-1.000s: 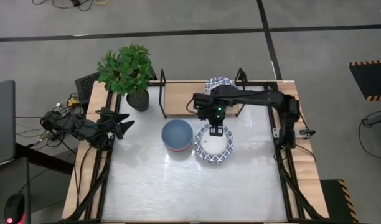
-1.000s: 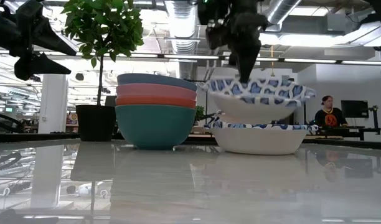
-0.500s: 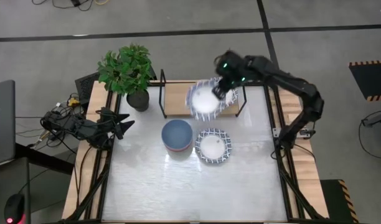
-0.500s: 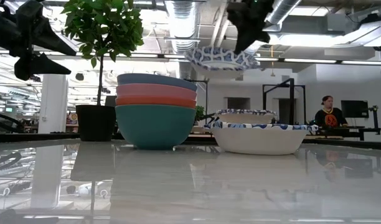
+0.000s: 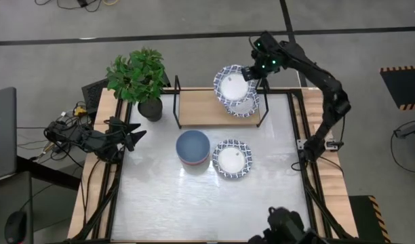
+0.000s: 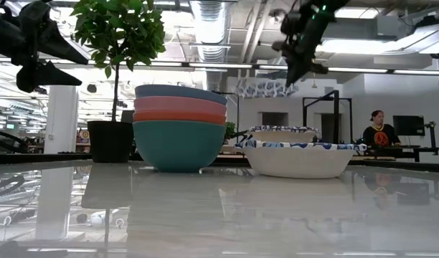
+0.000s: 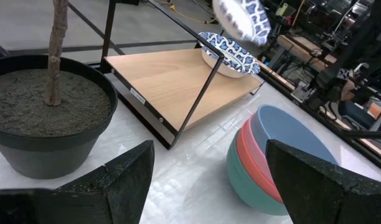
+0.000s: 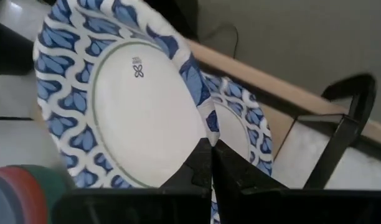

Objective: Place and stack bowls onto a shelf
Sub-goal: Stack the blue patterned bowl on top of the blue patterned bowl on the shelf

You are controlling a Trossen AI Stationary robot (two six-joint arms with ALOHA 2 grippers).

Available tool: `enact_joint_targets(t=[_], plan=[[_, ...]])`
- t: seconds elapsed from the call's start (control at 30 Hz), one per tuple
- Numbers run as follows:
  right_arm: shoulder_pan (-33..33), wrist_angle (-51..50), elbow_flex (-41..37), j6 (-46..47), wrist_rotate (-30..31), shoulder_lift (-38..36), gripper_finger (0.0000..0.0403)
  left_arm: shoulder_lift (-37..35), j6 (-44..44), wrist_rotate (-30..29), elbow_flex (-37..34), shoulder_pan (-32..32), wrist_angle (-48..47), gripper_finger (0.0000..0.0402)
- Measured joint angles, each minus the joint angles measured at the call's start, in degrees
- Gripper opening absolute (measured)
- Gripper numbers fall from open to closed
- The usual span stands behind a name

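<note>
My right gripper [image 5: 251, 72] is shut on a white bowl with a blue patterned rim [image 5: 231, 85]. It holds the bowl in the air over the right end of the wooden shelf [image 5: 201, 107]. A second patterned bowl [image 5: 247, 106] rests on the plank just below. A third patterned bowl [image 5: 232, 159] sits on the tabletop beside the blue, red and teal stack [image 5: 192, 148]. My left gripper [image 5: 131, 135] waits open at the table's left edge, near the plant pot. My right gripper pinches the held bowl's rim [image 8: 200, 111] between its two fingers [image 8: 206, 163], coming from the table's right and far side. The bowl is lifted clear and tipped steeply, with its marked inside [image 8: 138, 71] facing the wrist camera. It hangs over the bowl on the shelf [image 8: 240, 134].
A potted plant [image 5: 141, 80] stands at the shelf's left end. The shelf's black wire end frames [image 5: 263, 95] rise beside the held bowl. The left and middle of the plank [image 7: 172, 78] are bare. A dark shape [image 5: 283, 227] shows at the table's near edge.
My right gripper lifted the top patterned bowl off the one on the table. It carried the bowl up and toward the far edge, first over the shelf's middle and then to its right end. The bowl went from level to steeply tipped. The lower bowl stayed put.
</note>
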Motion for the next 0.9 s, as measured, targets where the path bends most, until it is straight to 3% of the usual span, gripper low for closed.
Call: enact_joint_targets(t=[0.43,0.9], plan=[[-3.0,-5.8,0.0,-3.1,-1.9,4.9,0.0021,0.0,-0.3,-0.7,0.0,0.0,0.0,0.0293],[-2.7,-7.9,0.0,-2.7,0.6,6.0,0.0021,0.0,-0.3,-0.8,0.0,0.0,0.0,0.0293]])
